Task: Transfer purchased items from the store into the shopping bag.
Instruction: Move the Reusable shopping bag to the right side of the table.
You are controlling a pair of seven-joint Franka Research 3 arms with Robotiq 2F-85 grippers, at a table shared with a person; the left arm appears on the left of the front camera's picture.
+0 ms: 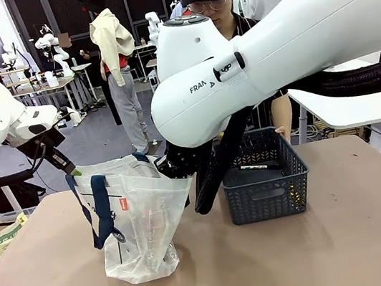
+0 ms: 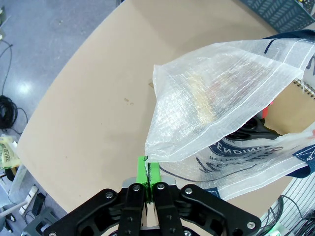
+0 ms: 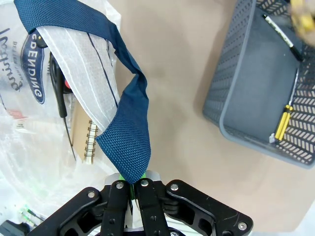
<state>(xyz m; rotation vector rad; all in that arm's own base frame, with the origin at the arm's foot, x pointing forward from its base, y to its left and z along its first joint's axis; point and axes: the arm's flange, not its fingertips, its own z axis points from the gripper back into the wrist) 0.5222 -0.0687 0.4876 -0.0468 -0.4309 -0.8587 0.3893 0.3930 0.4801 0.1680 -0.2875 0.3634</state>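
The shopping bag [image 1: 137,224] stands open on the table, left of the store [image 1: 265,178], a dark grey slotted basket. My left gripper [image 2: 149,172] is shut on the bag's whitish rim [image 2: 216,83], holding it up at the bag's left side [image 1: 72,173]. My right gripper [image 3: 132,186] is shut on a navy strap handle [image 3: 129,123] at the bag's right side [image 1: 161,166]. Inside the bag lie a spiral notebook [image 3: 83,135] and a black and red item [image 3: 60,93]. In the basket [image 3: 246,103] lie a black pen [image 3: 281,35] and a slim yellow stick [image 3: 282,122]. A blurred yellow piece [image 3: 302,17] shows at the basket's far end.
A person stands behind the basket at the far side, one hand [image 1: 283,130] by its rim. My bulky right arm [image 1: 251,68] crosses the middle above the table. Bare brown tabletop [image 1: 338,250] stretches in front and to the right.
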